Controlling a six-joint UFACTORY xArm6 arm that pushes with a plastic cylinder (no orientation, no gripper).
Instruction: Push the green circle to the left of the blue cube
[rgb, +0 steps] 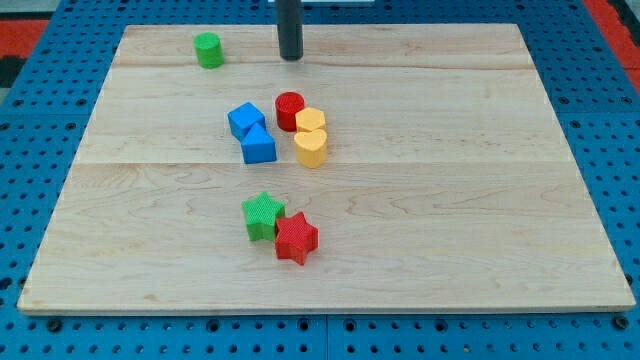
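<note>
The green circle (208, 49), a short cylinder, stands near the view's top left of the wooden board (480, 200). The blue cube (245, 119) sits near the board's middle, touching a blue triangular block (258, 146) just below it. My tip (290, 57) is at the view's top, to the right of the green circle and apart from it, above the red cylinder (290, 109).
Two yellow blocks (311, 135) touch each other right of the red cylinder. A green star (263, 216) and a red star (296, 238) touch lower down. Blue pegboard (60, 40) surrounds the board.
</note>
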